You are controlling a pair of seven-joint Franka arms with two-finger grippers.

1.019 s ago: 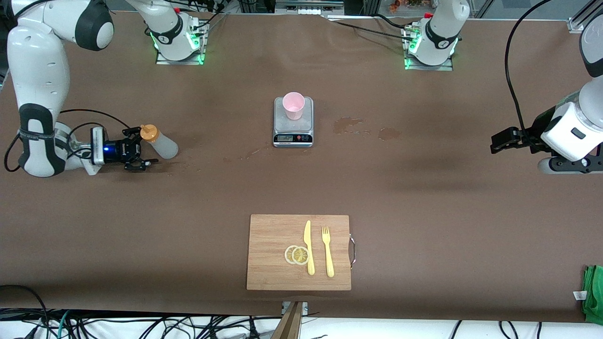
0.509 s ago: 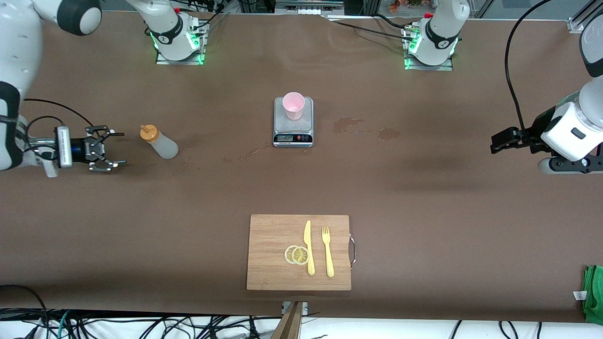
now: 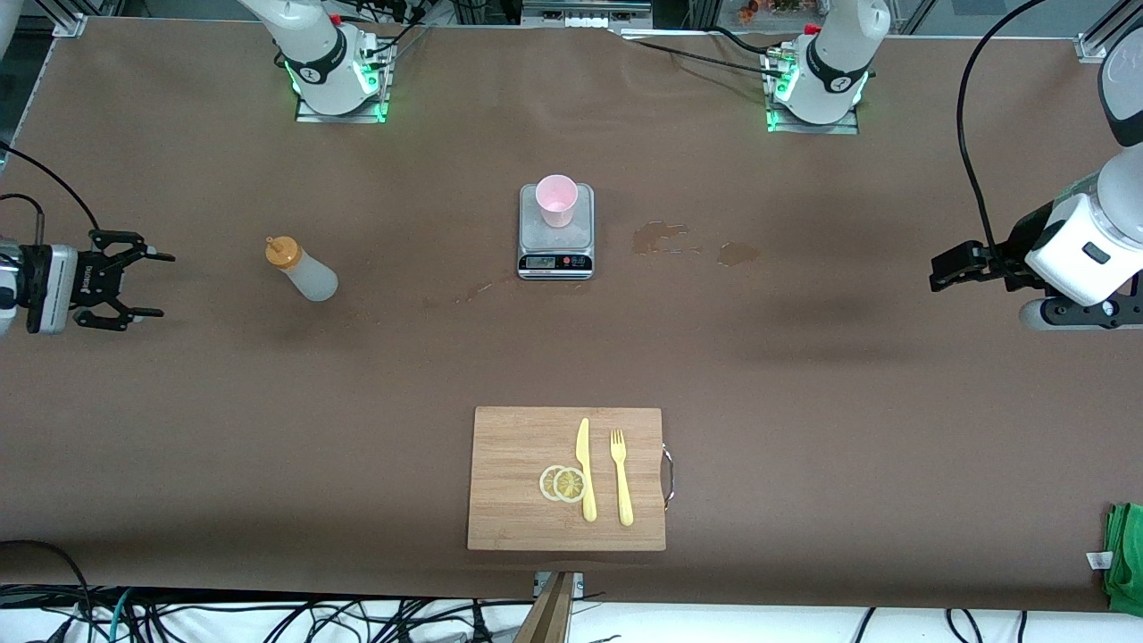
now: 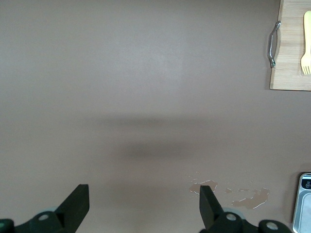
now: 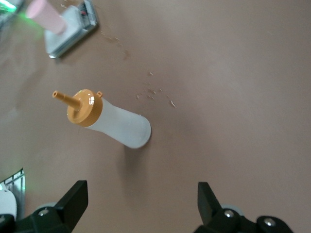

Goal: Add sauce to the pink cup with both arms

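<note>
Looks done: squeeze bottle (image 3: pixel 302 271) upright on bench, pink cup (image 3: pixel 556 200) on scale (image 3: pixel 555 234), right end effector (image 3: pixel 134 283) and left end effector (image 3: pixel 939 269) both apart, empty, next just park

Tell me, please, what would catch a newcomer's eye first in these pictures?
Probably the pink cup standing on the small scale mid-table, and the squeeze bottle with its orange cap standing alone toward the right arm's end. The right gripper is open near that end's edge, apart from the bottle; the left gripper waits open at its own end. Nearer the camera, a wooden board carries a yellow knife, fork and lemon slices.
</note>
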